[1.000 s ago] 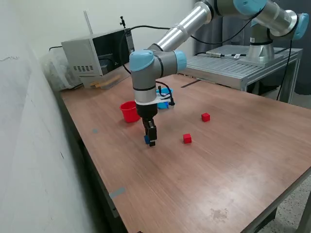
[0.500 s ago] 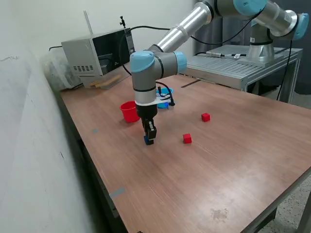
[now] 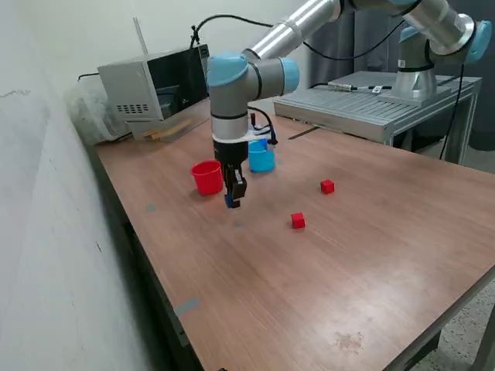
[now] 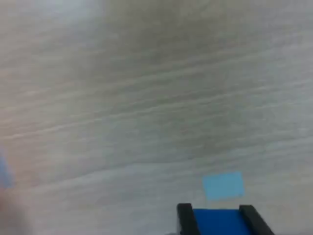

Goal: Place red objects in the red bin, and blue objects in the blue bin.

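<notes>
Exterior view, arm: the UR5e arm reaches over the wooden table [image 3: 348, 255] with its gripper [image 3: 232, 200] pointing down, raised clear of the tabletop.
Gripper state: the two black fingers [image 4: 185, 218] are closed on a dark-blue cube [image 4: 216, 221]; in the wrist view the cube sits squarely between them.
Held cube position: in the air above the table, just beside the red cup [image 3: 206, 177] on the exterior view's right, and in front of the light-blue cup [image 3: 261, 158].
Red cup: upright on the table, at the exterior view's left of the gripper.
Light-blue cup: upright, behind the gripper and near the red cup; its contents cannot be made out.
Red cubes: one [image 3: 298, 221] lies on the table at the exterior view's right of the gripper; the other [image 3: 327, 186] lies farther right and back. Both are well apart from the cups.
Wrist view, surface: blurred wood grain with a pale blue square mark [image 4: 223, 185] on the table just beyond the held cube.
Background: a grey box-shaped appliance [image 3: 151, 81] stands at the far table edge.
</notes>
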### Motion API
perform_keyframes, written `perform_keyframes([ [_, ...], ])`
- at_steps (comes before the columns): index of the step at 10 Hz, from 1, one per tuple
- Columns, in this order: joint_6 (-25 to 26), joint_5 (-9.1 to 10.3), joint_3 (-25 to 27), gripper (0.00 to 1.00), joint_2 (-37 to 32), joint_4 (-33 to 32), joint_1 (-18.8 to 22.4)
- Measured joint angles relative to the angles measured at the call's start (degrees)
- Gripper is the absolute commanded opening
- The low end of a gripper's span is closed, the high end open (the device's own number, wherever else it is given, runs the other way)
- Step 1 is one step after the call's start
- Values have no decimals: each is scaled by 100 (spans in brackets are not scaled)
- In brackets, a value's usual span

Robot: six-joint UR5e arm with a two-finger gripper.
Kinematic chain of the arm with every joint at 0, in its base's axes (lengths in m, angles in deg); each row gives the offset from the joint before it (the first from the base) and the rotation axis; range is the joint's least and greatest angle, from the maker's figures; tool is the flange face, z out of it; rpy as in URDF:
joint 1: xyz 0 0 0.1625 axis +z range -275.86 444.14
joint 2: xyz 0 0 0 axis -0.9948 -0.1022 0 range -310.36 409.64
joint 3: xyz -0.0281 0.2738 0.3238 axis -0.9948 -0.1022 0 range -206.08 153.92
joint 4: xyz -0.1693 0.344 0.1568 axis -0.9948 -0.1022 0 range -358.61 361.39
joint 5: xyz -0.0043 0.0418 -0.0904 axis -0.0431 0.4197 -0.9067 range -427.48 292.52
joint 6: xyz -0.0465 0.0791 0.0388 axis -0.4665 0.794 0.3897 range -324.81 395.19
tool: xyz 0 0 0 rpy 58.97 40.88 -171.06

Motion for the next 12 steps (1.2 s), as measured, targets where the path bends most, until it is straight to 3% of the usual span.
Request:
perform_keyframes([
  [3, -563, -2, 1084, 0, -1195, 36, -111],
  [6, -1264, 12, 2201, 0, -2286, 136, -586],
  [12, -2489, 10, 2982, 0, -2811, 554, -1781],
])
